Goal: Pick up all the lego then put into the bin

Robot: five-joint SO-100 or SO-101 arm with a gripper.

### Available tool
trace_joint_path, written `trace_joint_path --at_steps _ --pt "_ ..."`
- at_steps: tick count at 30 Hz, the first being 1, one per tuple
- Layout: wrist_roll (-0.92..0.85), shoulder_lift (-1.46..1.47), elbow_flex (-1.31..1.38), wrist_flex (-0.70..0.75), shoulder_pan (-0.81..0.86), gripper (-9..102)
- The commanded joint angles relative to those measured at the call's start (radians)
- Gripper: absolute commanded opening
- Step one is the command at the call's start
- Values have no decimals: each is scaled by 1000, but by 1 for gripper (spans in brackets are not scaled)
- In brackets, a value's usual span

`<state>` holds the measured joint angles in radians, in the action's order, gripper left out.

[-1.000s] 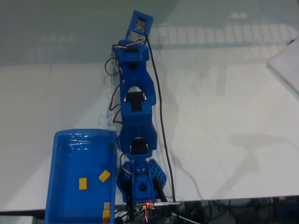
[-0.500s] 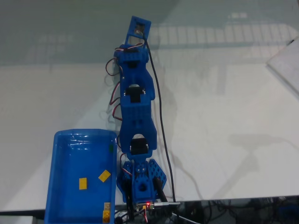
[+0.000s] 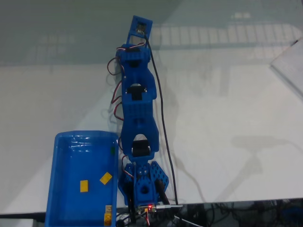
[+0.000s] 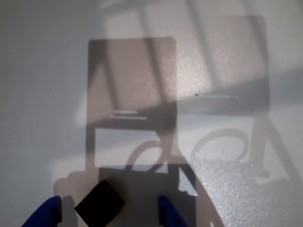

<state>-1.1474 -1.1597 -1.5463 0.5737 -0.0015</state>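
At least three lego bricks (image 3: 105, 178) in bin (image 3: 61, 142)

no readable text, labels or numbers

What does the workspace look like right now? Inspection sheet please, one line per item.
Surface: white table, glossy, with shadows and window reflections.
Job's things: blue bin at lower left of the fixed view; two yellow lego lie inside it, apart, with more yellow lego in its lower right corner. One black lego lies on the table between the pincer's fingertips in the wrist view.
Clutter: a pale flat sheet edge at the right border.
Pincer: open, blue fingertips either side of the black lego, not closed on it.
Cables: black cable runs along the arm; red and white servo wires beside it.
Surroundings: dark cable tangle below the table edge.
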Motion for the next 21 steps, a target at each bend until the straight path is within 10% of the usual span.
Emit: trace_joint_path --at_steps 1,21 --pt "-12 -6 61 3 -8 25" --pt "-55 9 63 25 -15 2"
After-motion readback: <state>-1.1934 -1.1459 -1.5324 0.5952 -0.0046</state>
